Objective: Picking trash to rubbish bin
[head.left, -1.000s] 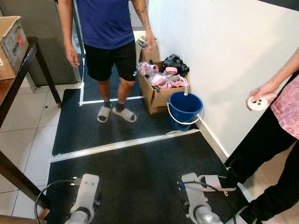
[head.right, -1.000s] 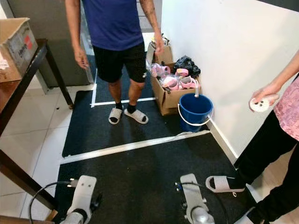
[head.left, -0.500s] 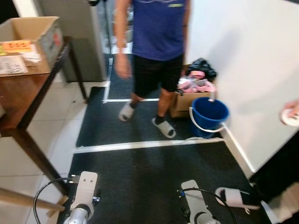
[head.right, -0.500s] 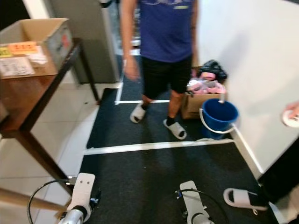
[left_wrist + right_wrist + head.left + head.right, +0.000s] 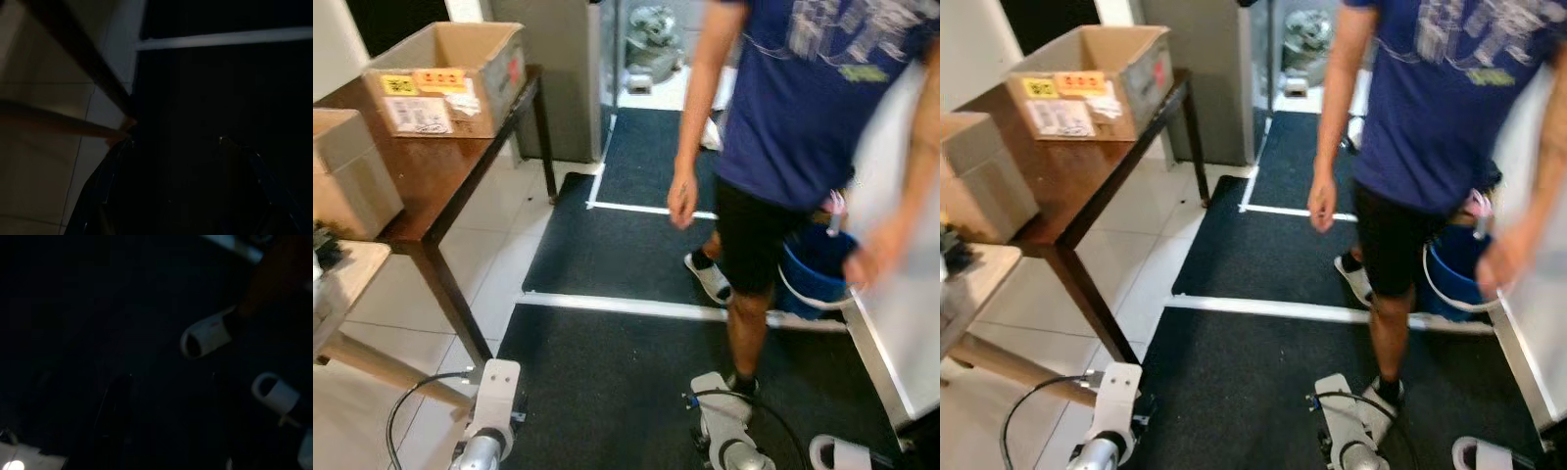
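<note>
A blue bucket (image 5: 815,282) with a white handle stands by the white wall, partly hidden behind a person's legs. I cannot make out any piece of trash. My left arm (image 5: 493,413) and right arm (image 5: 725,433) hang low over the black mat. In the dark left wrist view, my left gripper (image 5: 178,188) is open above the mat beside a table leg (image 5: 83,58). My right gripper (image 5: 166,418) is open over the mat too, with nothing between its fingers.
A person in a blue shirt (image 5: 813,117) stands close ahead on the right, one slippered foot (image 5: 744,384) by my right arm. A white slipper (image 5: 842,455) on a second person's foot is at lower right. A brown table (image 5: 450,171) with cardboard boxes (image 5: 445,78) stands on the left.
The camera has swung left, bringing the table and boxes into view. The person has walked toward me and now stands before the bucket. Both arms still hang low.
</note>
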